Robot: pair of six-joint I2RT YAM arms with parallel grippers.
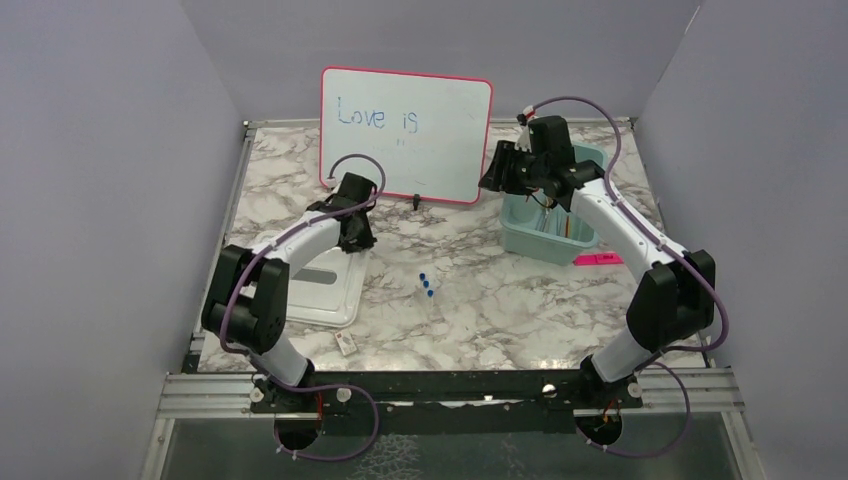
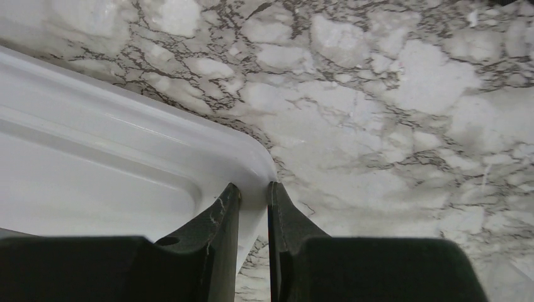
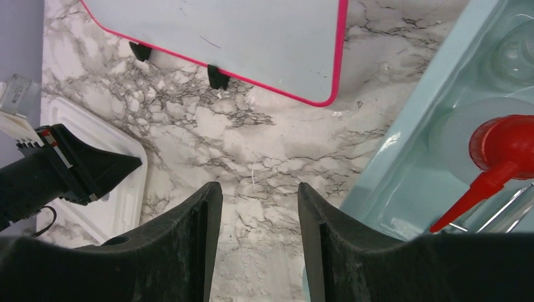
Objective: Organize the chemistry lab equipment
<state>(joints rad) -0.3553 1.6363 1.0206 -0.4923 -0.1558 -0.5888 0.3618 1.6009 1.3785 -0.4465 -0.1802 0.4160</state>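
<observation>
My left gripper [image 2: 254,204] is closed narrow on the rounded corner of the white tray [image 2: 94,176], with the rim pinched between its fingers and bare marble desk [image 2: 390,126] ahead of it. My right gripper [image 3: 259,214] hangs open and empty over the desk. The teal bin [image 3: 403,157] is just to its right, and inside it is the squeeze bottle [image 3: 497,148] with the red nozzle. The whiteboard [image 3: 239,38] stands ahead of that gripper. The blue-capped tubes [image 1: 427,285] lie on the desk between the two grippers, nearer the bases.
</observation>
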